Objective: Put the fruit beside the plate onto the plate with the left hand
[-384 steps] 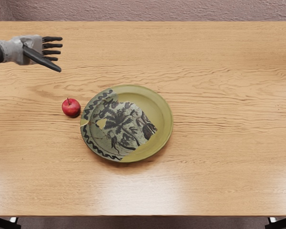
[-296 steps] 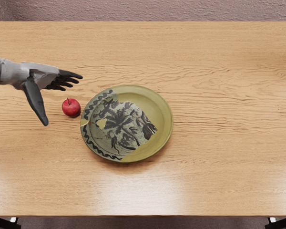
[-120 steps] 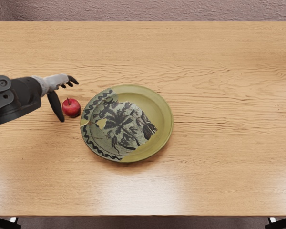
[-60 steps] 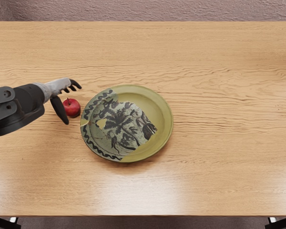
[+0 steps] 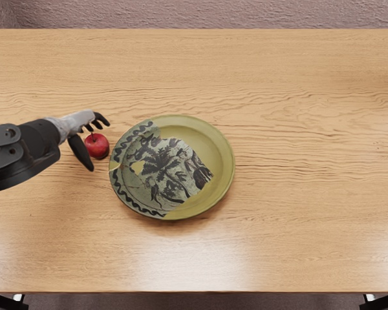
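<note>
A small red apple lies on the wooden table just left of a round olive-green plate with a dark leaf pattern. My left hand reaches in from the left edge and brackets the apple. Its dark fingers curl just above and behind the fruit, while the thumb hangs down on its left side. The hand is open, its fingers spread around the apple without closing on it. The right arm does not show.
The wooden table stretches wide to the right and behind the plate. A rough purplish wall runs along the far edge. The bulky dark forearm lies over the table's left side.
The left hand came down from the far left toward the apple and now sits slightly lower, its fingers nearer over the fruit. Apple and plate have not moved.
</note>
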